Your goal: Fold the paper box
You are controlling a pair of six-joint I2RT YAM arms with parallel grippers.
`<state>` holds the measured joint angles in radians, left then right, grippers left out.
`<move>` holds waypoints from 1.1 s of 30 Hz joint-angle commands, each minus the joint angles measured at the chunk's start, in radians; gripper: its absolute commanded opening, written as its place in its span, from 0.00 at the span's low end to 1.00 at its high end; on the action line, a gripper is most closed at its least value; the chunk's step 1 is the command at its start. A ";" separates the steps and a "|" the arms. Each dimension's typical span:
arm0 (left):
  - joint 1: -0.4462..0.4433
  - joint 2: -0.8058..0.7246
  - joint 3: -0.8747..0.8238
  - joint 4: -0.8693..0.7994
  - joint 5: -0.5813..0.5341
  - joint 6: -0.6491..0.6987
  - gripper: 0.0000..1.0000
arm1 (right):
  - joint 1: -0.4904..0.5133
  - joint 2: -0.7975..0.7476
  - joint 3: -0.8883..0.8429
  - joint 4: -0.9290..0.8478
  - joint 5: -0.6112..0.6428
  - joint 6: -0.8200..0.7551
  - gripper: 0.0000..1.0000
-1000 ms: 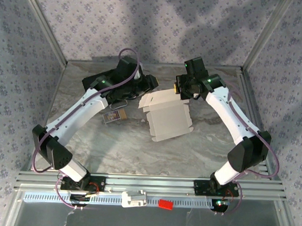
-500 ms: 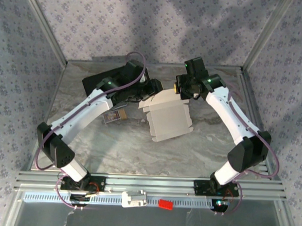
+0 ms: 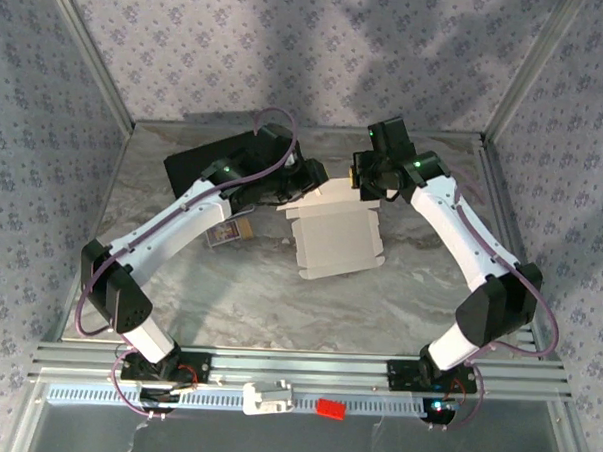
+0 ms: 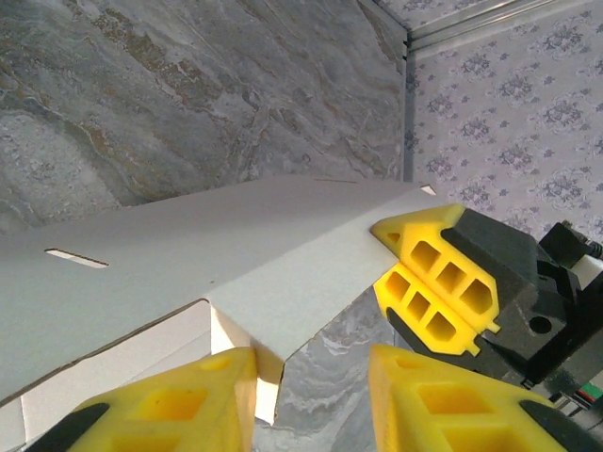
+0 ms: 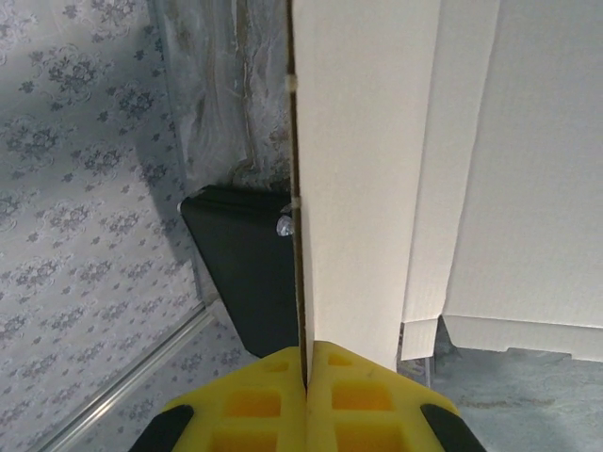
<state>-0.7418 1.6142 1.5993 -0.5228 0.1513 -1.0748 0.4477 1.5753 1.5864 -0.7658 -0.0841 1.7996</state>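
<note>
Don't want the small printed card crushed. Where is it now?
In the top view, the card lies left of the paper box, beside the left arm and near the black case.

- paper box [image 3: 333, 235]: thin white cardboard, matt and smooth, brownish at a cut edge.
- bench [image 3: 278, 305]: grey marble-patterned top, smooth with a soft sheen.
- right end effector [image 5: 308, 375] and left end effector [image 4: 311, 381]: matt yellow plastic fingers moulded with hollow cells, on black plastic housings.
- black case [image 3: 196, 163], left of the paper box: matt black.
- frame rail [image 3: 305, 367], nearer than the paper box: ribbed, brushed aluminium.
</note>
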 commanded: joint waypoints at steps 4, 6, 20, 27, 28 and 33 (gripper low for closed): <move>0.022 -0.078 -0.088 0.209 -0.003 0.035 0.41 | -0.012 -0.057 -0.029 -0.003 -0.033 0.032 0.00; 0.047 -0.135 -0.132 0.245 0.004 0.063 0.44 | -0.047 -0.074 -0.064 0.026 -0.064 0.034 0.00; 0.369 -0.223 -0.775 0.873 0.211 -0.221 0.19 | -0.274 -0.168 -0.163 0.117 -0.334 0.141 0.00; 0.317 -0.020 -0.822 1.282 0.218 -0.365 0.15 | -0.307 -0.175 -0.174 0.139 -0.357 0.168 0.00; 0.308 -0.004 -0.819 1.310 0.221 -0.369 0.15 | -0.308 -0.176 -0.175 0.139 -0.357 0.167 0.00; 0.259 0.032 -0.772 1.291 0.239 -0.347 0.16 | -0.309 -0.174 -0.191 0.156 -0.359 0.168 0.00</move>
<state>-0.4610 1.6371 0.7815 0.6632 0.3614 -1.4128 0.1432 1.4136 1.4143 -0.6212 -0.4232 1.9491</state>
